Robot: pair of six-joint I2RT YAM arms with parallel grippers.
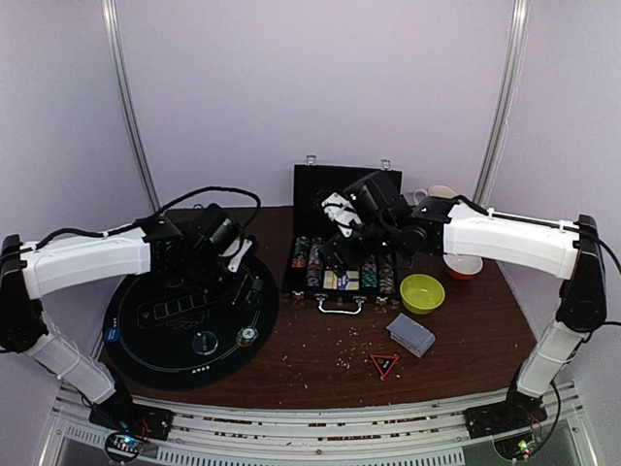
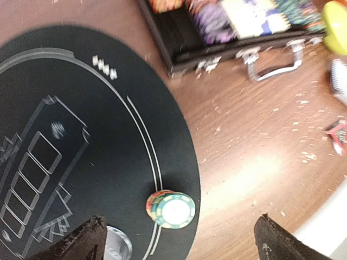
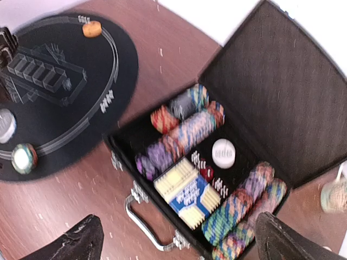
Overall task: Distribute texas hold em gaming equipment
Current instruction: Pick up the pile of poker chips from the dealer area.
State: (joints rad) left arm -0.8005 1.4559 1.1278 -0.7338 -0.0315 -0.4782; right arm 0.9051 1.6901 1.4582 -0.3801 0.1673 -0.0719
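A short stack of teal and orange poker chips [image 1: 246, 337] [image 2: 171, 209] stands on the right edge of the round black mat [image 1: 165, 349]. My left gripper [image 2: 180, 227] hangs open above it, fingers wide on both sides and touching nothing. A clear disc [image 2: 116, 244] lies just left of the stack, and a blue chip [image 1: 113, 334] sits at the mat's left rim. An orange chip [image 3: 92, 28] rests on the far rim. My right gripper [image 3: 178, 227] is open over the open black case [image 3: 282, 81], above its rows of chips [image 3: 184, 132]. A grey-blue deck [image 1: 411, 334] lies on the table.
A yellow-green bowl [image 1: 422, 293] stands right of the case, a red bowl [image 1: 464, 266] and a mug [image 1: 437, 197] behind it. A red triangle marker [image 1: 384, 365] lies near the front. Crumbs dot the brown table [image 2: 260, 135]. The case's metal handle [image 2: 274, 62] faces front.
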